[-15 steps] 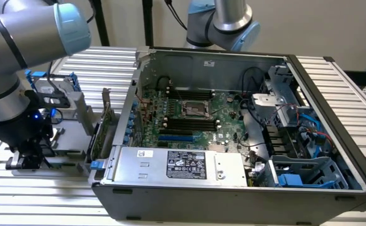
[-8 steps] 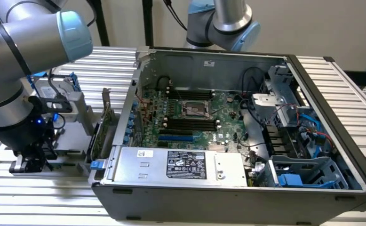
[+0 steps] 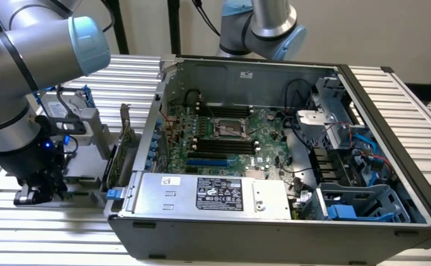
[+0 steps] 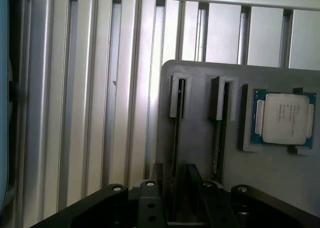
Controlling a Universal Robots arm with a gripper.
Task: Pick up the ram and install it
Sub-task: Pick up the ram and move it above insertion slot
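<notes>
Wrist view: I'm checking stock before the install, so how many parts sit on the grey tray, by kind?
Thin dark-green ram sticks, standing edge-on in slots: 2
Square silver processor chip: 1
Total: 3

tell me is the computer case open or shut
Open: the computer case has no side panel on, and the motherboard inside shows plainly in the exterior view.
</notes>
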